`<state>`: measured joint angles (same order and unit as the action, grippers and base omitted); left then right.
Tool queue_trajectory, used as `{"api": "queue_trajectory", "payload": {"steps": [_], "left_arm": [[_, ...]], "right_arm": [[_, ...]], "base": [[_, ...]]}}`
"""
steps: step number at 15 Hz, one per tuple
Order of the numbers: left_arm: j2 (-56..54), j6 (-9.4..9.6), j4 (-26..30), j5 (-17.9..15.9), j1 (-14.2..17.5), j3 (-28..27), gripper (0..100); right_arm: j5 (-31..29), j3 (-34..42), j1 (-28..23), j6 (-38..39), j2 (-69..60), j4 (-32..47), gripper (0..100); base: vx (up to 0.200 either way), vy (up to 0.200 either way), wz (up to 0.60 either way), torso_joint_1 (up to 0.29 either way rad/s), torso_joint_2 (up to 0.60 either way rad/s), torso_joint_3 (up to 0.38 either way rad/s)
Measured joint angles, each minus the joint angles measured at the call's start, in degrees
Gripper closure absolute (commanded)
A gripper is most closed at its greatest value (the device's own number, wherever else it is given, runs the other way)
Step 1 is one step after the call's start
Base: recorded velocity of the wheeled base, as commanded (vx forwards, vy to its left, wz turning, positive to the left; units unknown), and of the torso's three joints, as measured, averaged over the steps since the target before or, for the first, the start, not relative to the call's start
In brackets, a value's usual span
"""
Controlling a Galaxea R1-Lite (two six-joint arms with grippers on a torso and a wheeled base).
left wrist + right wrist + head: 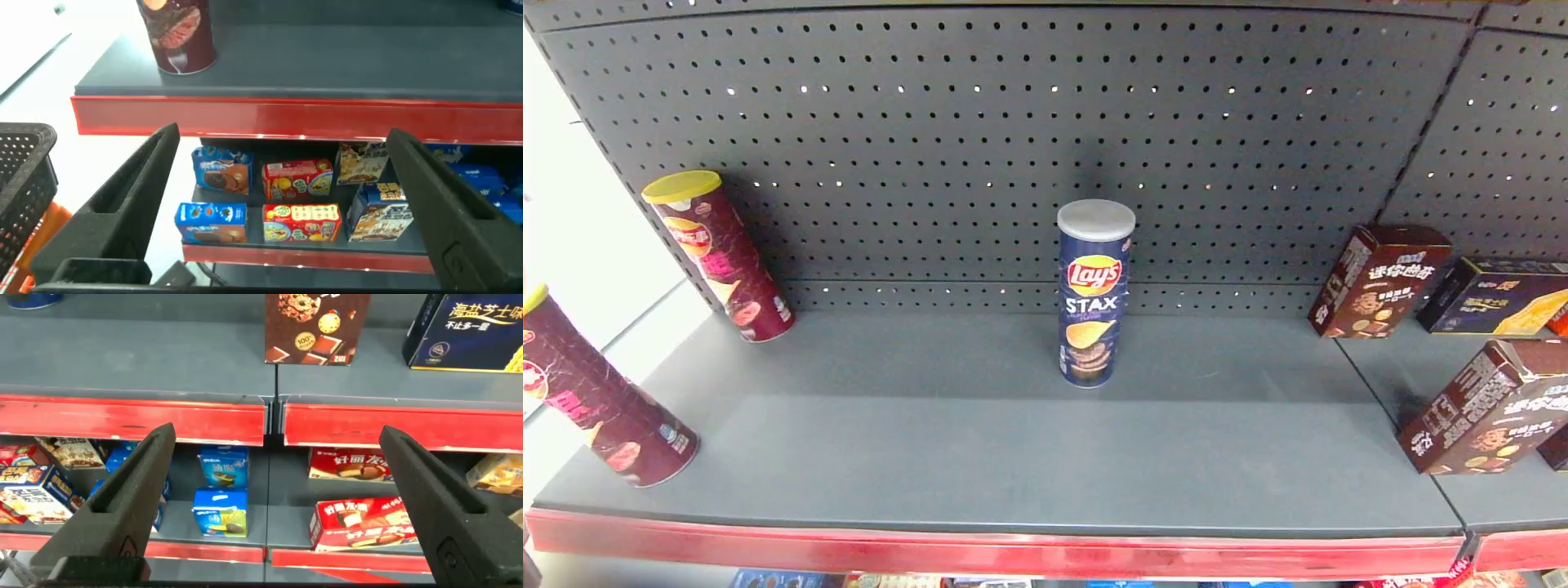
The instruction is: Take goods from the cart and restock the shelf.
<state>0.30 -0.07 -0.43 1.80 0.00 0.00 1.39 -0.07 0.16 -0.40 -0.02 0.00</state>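
A blue chips can [1094,292] with a grey lid stands upright in the middle of the grey shelf [980,441], near the pegboard back. Two maroon chips cans with yellow lids stand at the left: one at the back [719,255], one near the front edge [600,400], whose base [178,33] appears in the left wrist view. My left gripper [282,204] is open and holds nothing, below and in front of the shelf's red lip [294,114]. My right gripper [278,498] is open too, facing the red lip [392,425] under a brown cookie box [315,327].
Brown cookie boxes [1380,282] [1486,408] and a dark blue box [1503,298] stand on the adjoining shelf section at the right. Lower shelves hold small snack boxes [298,200] [221,494]. A black basket [24,180] sits at the left.
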Motion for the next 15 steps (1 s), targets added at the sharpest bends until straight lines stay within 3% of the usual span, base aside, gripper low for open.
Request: {"api": "queue_trajectory", "payload": {"steps": [7, 15], "left_arm": [[0.0, 0.0, 0.0, 0.0, 0.0, 0.0, 0], [0.0, 0.0, 0.0, 0.0, 0.0, 0.0, 0]], "right_arm": [[0.0, 0.0, 0.0, 0.0, 0.0, 0.0, 0], [-0.1, 0.0, 0.0, 0.2, 0.0, 0.0, 0]], "base": [[0.0, 0.0, 0.6, 0.005, 0.0, -0.002], [0.0, 0.0, 0.0, 0.0, 0.0, 0.0]]}}
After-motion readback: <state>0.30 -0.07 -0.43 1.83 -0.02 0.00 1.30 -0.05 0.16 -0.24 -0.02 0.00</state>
